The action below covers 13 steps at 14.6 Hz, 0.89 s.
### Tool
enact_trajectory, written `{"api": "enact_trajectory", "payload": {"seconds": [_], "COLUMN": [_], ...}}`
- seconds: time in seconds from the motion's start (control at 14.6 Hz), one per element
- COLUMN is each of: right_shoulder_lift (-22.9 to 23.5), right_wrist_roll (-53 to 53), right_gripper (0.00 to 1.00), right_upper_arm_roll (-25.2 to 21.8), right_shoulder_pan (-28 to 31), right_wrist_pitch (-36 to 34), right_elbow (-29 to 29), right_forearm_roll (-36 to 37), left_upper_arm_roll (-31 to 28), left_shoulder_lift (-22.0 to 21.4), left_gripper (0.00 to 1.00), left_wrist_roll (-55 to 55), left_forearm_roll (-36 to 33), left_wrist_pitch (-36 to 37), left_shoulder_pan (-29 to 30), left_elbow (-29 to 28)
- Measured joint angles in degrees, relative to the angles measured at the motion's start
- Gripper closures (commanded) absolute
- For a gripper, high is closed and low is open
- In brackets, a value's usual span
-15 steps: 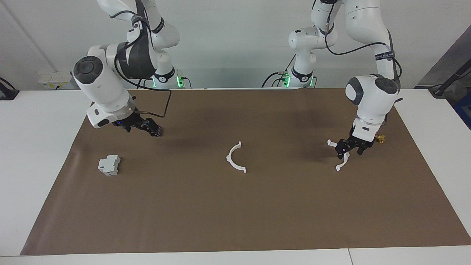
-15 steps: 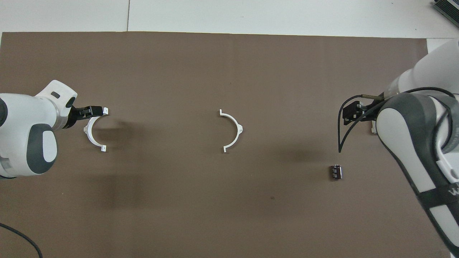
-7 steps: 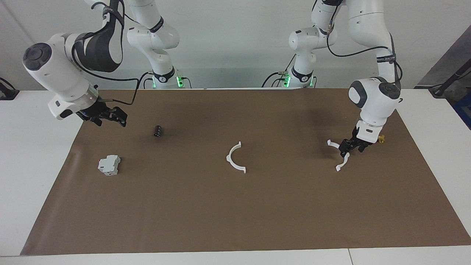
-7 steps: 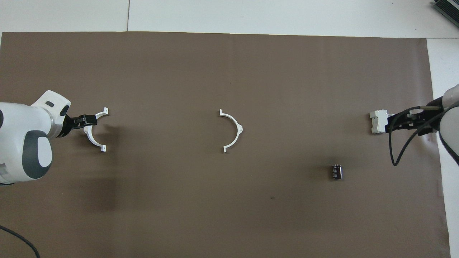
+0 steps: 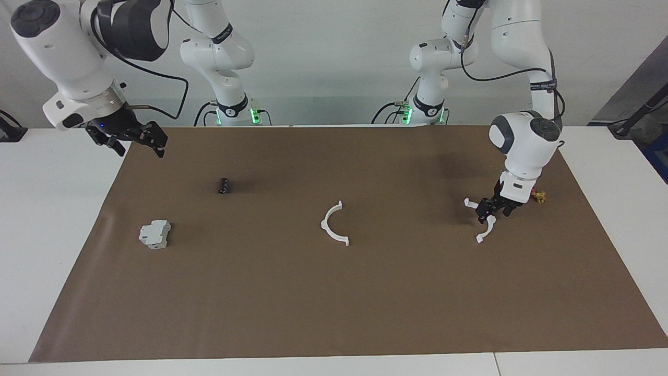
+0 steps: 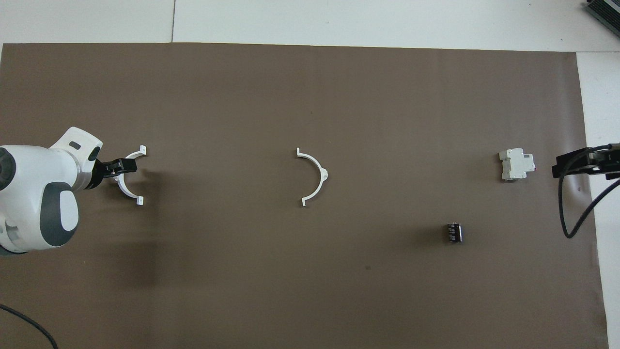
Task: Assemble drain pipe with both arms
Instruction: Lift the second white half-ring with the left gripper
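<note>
2 white half-ring arcs of the drain pipe are seen on the brown mat [image 5: 365, 313], well apart. 1 arc [image 5: 333, 224] [image 6: 314, 177] lies flat at approx. the mat's centre, untouched. The other arc [image 5: 481, 222] [image 6: 127, 180] lies toward the L arm's end of the table, about midway between the mat's 2 long edges.

The left gripper [image 5: 492, 210] [image 6: 122, 165] is lowered onto that 2nd arc, near its middle; its fingers are set astride the thin band, w/ jaws nearly as wide as they go. The band is not pinched yet; the arc appears to rest on the mat.

The right gripper [image 5: 136, 140] [image 6: 576, 165] is held raised over the mat's edge at the R arm's end, about midway along that edge; jaws spread wide, nothing in them.

A grey-white block [image 5: 155, 234] [image 6: 517, 164] sits near the mat's edge at the R arm's end. A small dark cylinder [image 5: 224, 186] [image 6: 454, 232] lies nearer the robots than the block. A small red-yellow valve [image 5: 539, 196] lies just beside the L gripper.
</note>
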<state>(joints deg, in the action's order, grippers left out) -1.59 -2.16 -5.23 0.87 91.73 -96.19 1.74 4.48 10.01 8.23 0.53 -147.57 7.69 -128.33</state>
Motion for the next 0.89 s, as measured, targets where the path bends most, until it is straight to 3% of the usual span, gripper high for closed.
{"api": "enact_trajectory", "payload": {"seconds": [0.07,0.27,0.34,0.89], "right_shoulder_lift": [-0.2,-0.3,-0.3,0.0], "right_wrist_roll": [0.9,3.5,3.8,0.6], "right_gripper": [0.0,0.0,0.0,0.0], "right_upper_arm_roll": [0.2,0.7,0.7,-0.6], "right_shoulder_pan": [-1.0,-5.3,-5.8,-2.0], "right_wrist_pitch": [-0.6,-1.2,-2.3,-6.1], "right_elbow": [0.8,2.2,3.0,6.1], "right_forearm_roll": [0.5,3.2,3.3,-1.4], "left_upper_arm_roll": [0.0,0.0,0.0,0.1], "left_shoulder_lift": [0.0,0.0,0.0,0.0], "left_gripper": [0.27,0.91,1.0,1.0], "left_wrist_roll": [0.0,0.1,0.1,3.4], "left_forearm_roll": [0.0,0.0,0.0,0.0], "left_wrist_pitch": [-0.2,-0.3,-0.3,-0.7], "left_shoulder_pan": [0.0,0.0,0.0,-2.5], "left_elbow": [-0.2,-0.3,-0.3,0.8]}}
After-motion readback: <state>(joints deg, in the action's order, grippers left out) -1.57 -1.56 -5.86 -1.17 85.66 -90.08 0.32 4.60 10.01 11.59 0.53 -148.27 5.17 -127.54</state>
